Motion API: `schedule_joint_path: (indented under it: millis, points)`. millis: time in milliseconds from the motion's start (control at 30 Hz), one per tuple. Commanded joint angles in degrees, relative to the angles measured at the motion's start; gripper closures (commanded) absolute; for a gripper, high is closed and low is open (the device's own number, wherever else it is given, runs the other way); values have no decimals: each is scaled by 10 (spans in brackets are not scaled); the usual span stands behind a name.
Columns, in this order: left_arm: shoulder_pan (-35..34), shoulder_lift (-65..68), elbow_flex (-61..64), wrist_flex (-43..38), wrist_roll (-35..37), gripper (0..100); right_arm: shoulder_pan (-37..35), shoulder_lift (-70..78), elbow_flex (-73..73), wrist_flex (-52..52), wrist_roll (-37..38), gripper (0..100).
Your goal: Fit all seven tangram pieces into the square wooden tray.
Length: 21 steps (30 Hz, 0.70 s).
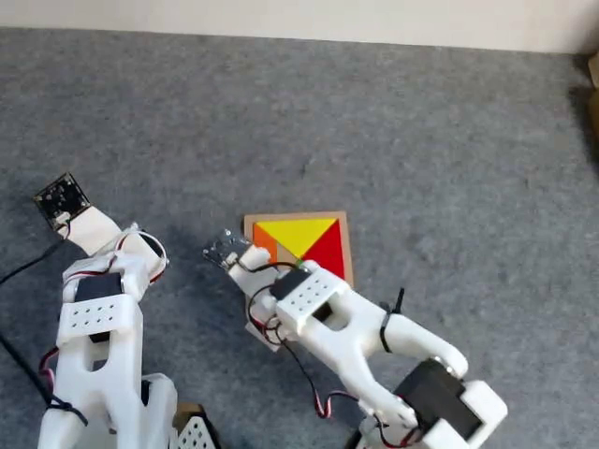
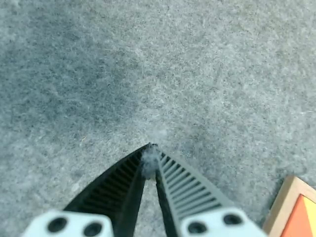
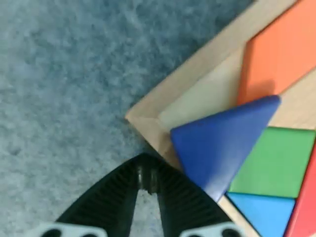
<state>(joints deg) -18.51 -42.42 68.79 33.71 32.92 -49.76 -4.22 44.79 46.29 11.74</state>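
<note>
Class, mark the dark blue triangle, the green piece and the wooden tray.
dark blue triangle [image 3: 217, 148], right wrist view, middle of its top face
green piece [image 3: 276, 160], right wrist view, centre of its face
wooden tray [image 3: 143, 120], right wrist view, corner of its rim

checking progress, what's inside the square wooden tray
Yellow triangle, red triangle, orange piece, green square, light blue triangle and a dark blue triangle near a bare corner. The right arm covers the rest.

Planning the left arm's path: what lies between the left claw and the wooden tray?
Bare grey carpet separates the left claw from the tray, in the left wrist view.
</note>
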Motion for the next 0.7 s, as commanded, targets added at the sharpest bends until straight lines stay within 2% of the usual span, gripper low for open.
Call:
schedule_joint_path:
  millis: [0,233,433,667]
  points:
    - [-7,-15,-2,-11,-4,995,36,21,-53,-7,-4,993]
    - [-6,-15,-2,-11,-4,995,22,6,-62,0,-4,993]
    - [-6,-15,-3,-11,-4,995,9,-117,-58,30,-5,993]
    - [-6,-15,-4,-11,-4,995,59,-197,-57,29,-7,993]
